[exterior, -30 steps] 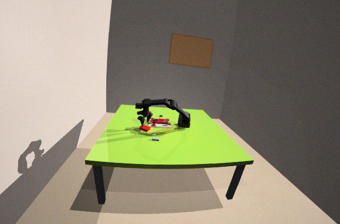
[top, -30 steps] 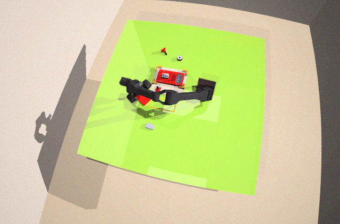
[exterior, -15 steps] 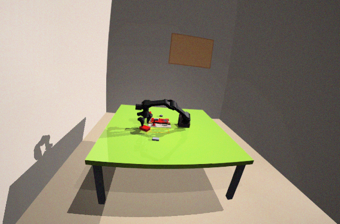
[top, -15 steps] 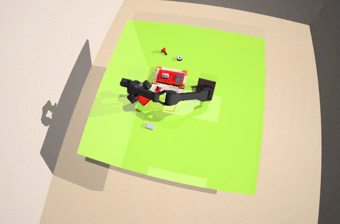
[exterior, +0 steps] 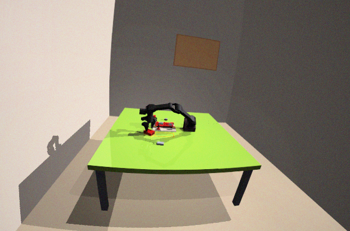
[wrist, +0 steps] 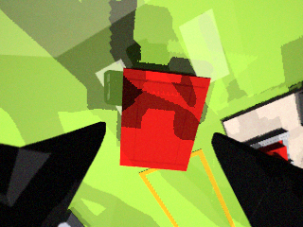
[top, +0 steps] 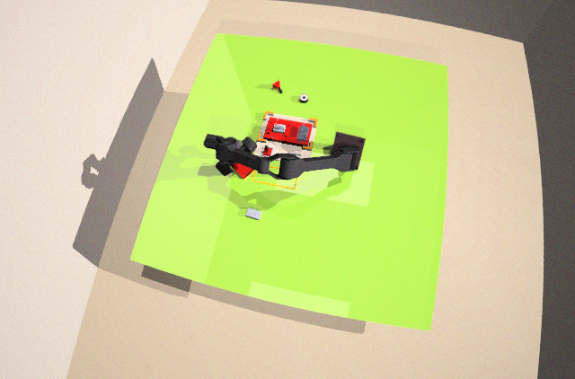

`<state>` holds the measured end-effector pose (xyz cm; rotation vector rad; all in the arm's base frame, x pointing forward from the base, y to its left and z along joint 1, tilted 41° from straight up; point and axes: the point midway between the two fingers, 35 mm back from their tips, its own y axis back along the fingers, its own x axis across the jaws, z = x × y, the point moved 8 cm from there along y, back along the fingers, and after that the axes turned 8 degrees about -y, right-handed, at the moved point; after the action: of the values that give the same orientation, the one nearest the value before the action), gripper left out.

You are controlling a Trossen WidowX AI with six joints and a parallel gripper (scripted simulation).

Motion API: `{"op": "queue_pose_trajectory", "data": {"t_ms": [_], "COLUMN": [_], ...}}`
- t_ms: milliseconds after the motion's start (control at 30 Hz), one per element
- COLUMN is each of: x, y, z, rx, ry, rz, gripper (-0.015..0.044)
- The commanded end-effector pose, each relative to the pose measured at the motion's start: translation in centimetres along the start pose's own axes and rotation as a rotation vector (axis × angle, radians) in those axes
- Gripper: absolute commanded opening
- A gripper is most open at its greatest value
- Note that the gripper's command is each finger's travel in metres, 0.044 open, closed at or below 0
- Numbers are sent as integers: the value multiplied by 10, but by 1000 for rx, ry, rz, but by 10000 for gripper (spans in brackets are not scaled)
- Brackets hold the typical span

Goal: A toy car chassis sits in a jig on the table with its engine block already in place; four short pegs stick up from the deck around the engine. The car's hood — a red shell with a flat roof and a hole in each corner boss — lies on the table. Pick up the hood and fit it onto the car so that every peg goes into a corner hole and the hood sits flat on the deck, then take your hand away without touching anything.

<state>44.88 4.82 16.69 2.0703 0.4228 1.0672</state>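
Note:
The red hood [top: 243,171] [exterior: 149,132] [wrist: 158,137] lies roof up on the green table, beside one corner of the yellow outline. My gripper [top: 236,155] [exterior: 149,127] [wrist: 159,131] is wide open and empty above it. In the wrist view the hood lies between and ahead of the two fingertips, with space on both sides, its long sides roughly along the fingers' direction and slightly turned. The red chassis [top: 288,134] [exterior: 165,124] sits in the jig [top: 287,150] [exterior: 169,130], with a light grey engine block [top: 278,127] on its deck. The pegs are too small to make out.
A small red clamp-like part [top: 267,151] stands on the jig's near side, close to the arm. A yellow outline [top: 274,184] [wrist: 218,188] marks the table. A grey block [top: 253,214] [exterior: 160,143] lies nearer the front. A red-and-black piece [top: 277,84] and a wheel [top: 304,98] lie behind the jig.

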Motion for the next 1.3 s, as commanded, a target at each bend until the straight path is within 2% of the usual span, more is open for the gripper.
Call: {"op": "queue_pose_trajectory", "data": {"t_ms": [0,1267], "x": [0,0], "y": [-4,-23], "z": [-1,-1], "rx": [4,4], "ry": [-6,-6], "rz": [-3,-2], "gripper": [440,440]}}
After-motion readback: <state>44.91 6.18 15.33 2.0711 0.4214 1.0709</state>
